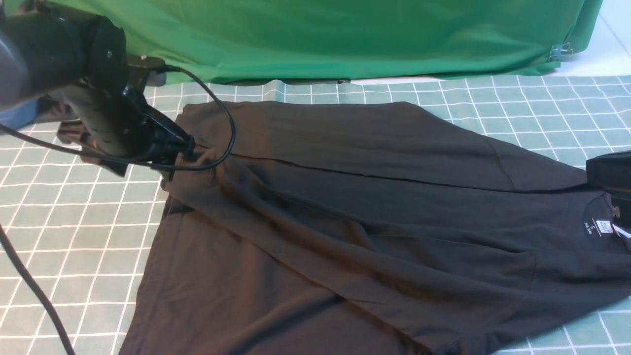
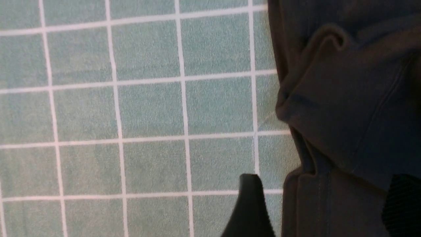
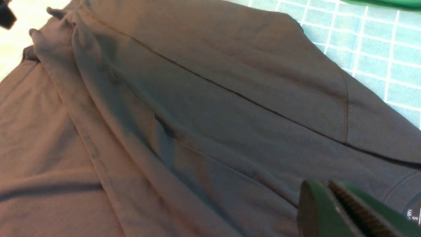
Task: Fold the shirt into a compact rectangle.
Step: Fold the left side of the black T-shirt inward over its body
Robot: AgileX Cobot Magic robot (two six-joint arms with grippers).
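The black shirt (image 1: pixel 355 222) lies spread over the middle of the desk (image 1: pixel 74 222), which has a green checked cloth on it. The shirt reaches from near the far edge down past the near edge of the front view. Its far side is folded over onto itself, and a long straight fold line runs across it. The collar points to the desk's right edge, and the small white neck label (image 1: pixel 602 227) shows there.

The left gripper (image 1: pixel 186 146) is at the shirt's far left corner. Its two fingers (image 2: pixel 250 210) stand wide apart. Bunched hem cloth lies between them, but they are not squeezing it.

The right gripper (image 3: pixel 324 189) is by the collar, at the desk's right edge. Its jaws are pressed together. I cannot tell if any cloth is pinched in them.

A black cable (image 1: pixel 229 128) loops from the left arm over the far left part of the shirt. A big green cloth (image 1: pixel 345 34) hangs along the far edge, with a metal clip (image 1: pixel 559 51) on its right end.
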